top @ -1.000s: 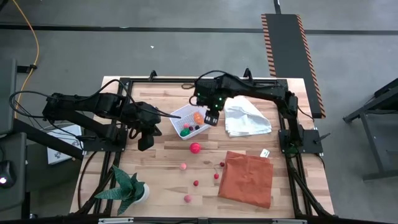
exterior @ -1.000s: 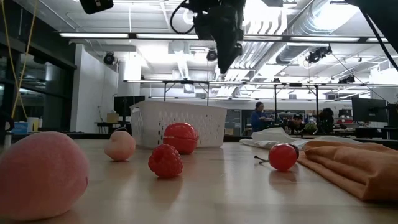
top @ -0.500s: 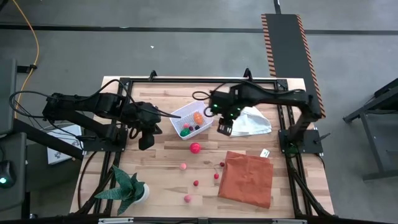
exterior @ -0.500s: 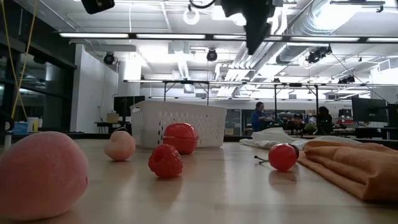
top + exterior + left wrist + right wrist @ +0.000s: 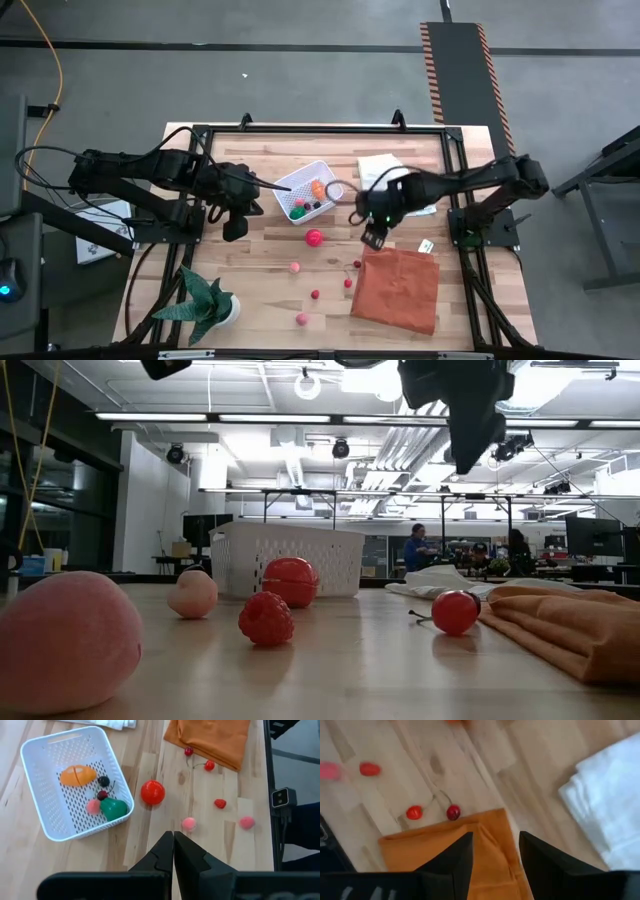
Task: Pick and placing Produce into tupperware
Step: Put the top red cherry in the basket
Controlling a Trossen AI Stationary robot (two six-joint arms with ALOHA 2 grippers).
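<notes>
Produce is split right now: a few pieces sit in the tub, the rest are loose on the worktop. Going near to far in the low view, there's a big pink ball at lower left, then a raspberry and a cherry mid-frame, then a peach-coloured ball and a red ball right in front of the tupperware.

From the high view, the tupperware sits a bit above centre holding an orange piece, a green one and a couple of dark bits. The red ball lies just below it, and the cherries hug the upper left edge of the orange cloth.

The right claw hangs above the worktop near that cloth's upper left corner, fingers spread and empty. The left claw is parked to the left of the tub, pinched shut on nothing.

My guess is the cherries are next. I'd drop straight down with the fingers straddling one fruit, staying clear of the cloth edge so it doesn't snag, and squeeze gently because round stuff rolls.
</notes>
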